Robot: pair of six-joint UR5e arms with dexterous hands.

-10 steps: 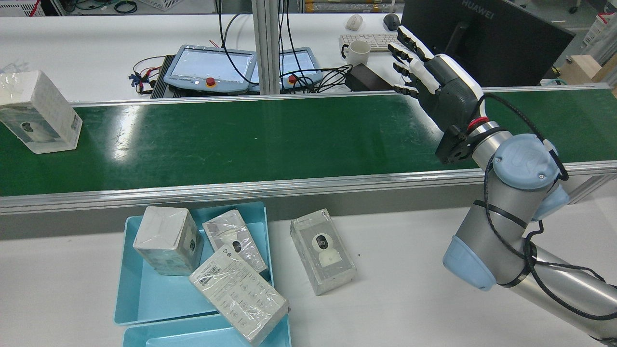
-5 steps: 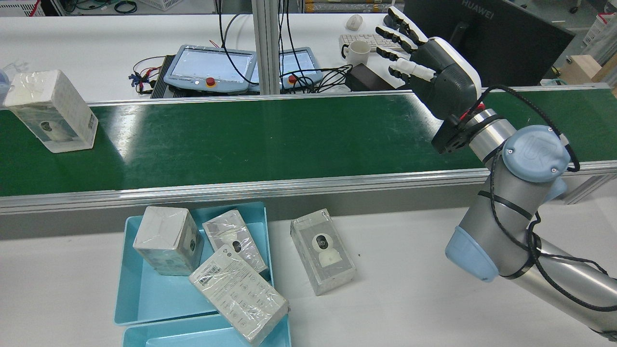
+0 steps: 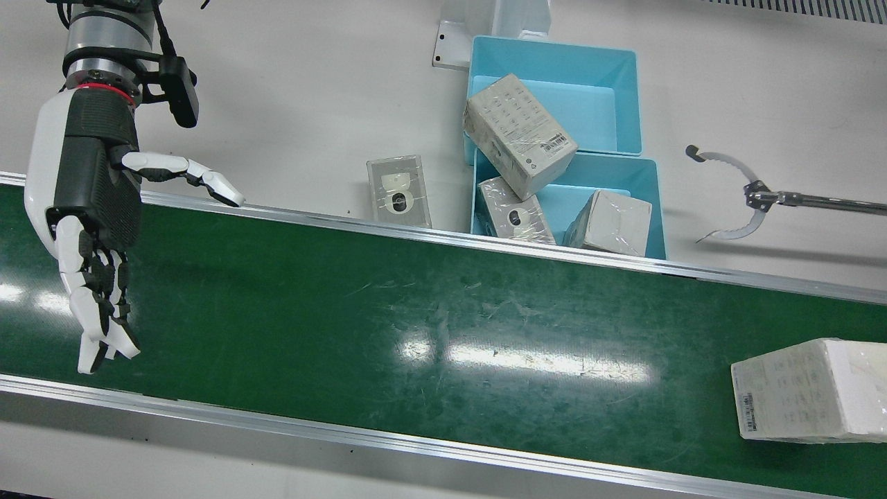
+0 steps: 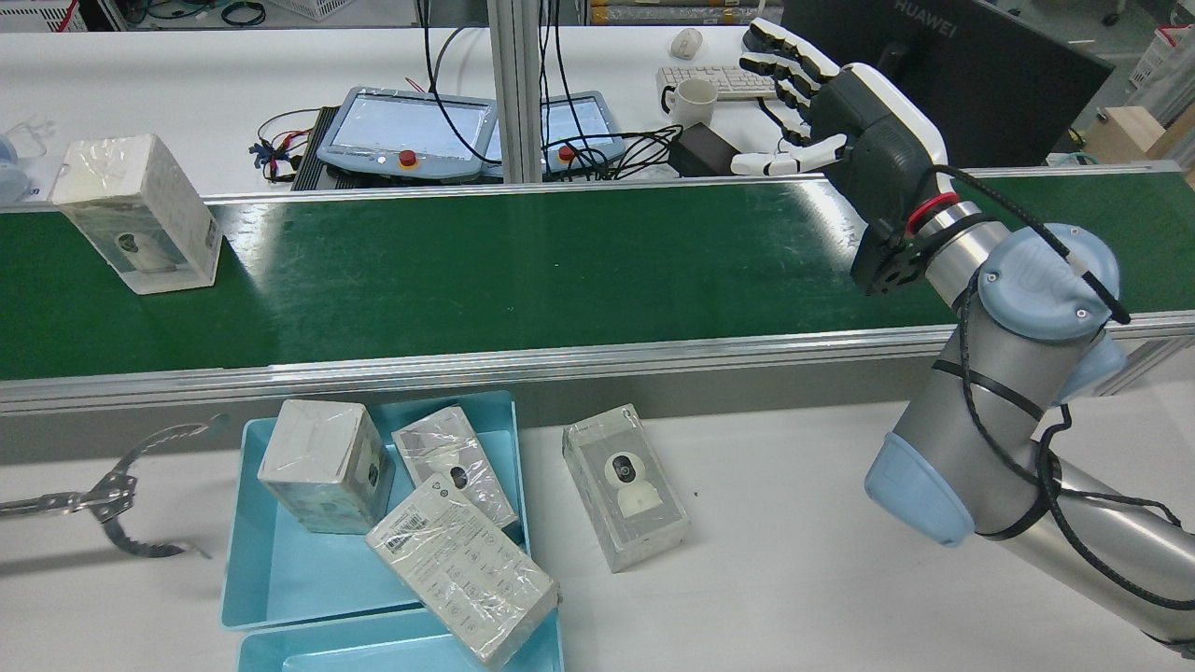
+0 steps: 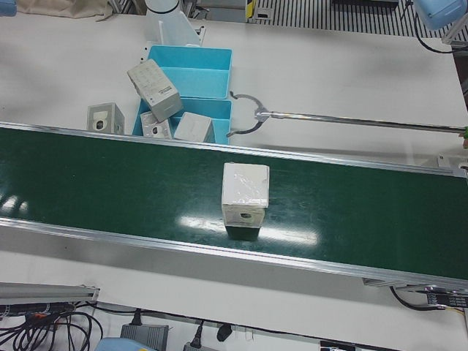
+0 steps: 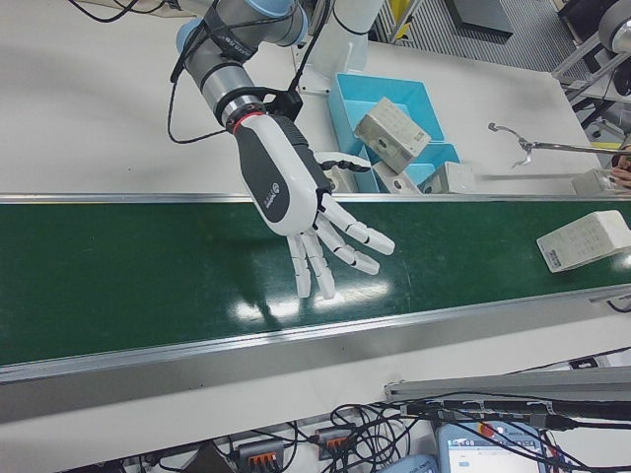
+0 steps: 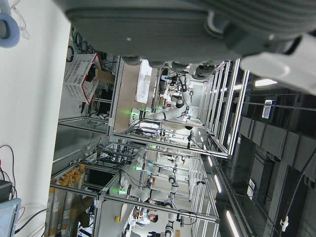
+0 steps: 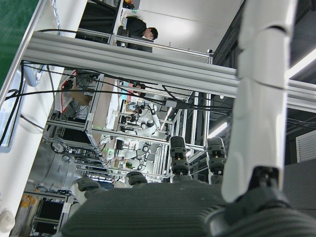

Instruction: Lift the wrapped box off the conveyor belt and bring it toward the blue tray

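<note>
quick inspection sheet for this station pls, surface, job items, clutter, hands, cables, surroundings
surface: green conveyor belt, glossy with glare.
job's things: wrapped box upright on the belt, untouched; blue tray holds three wrapped boxes.
clutter: loose boxed camera on the white table beside the tray; reacher tool near the tray.
hands: right hand open above the belt, far from the box; left hand holds nothing, fingers unclear.
cables: black cable along the right arm.
surroundings: teach pendants, mug, monitor.
</note>
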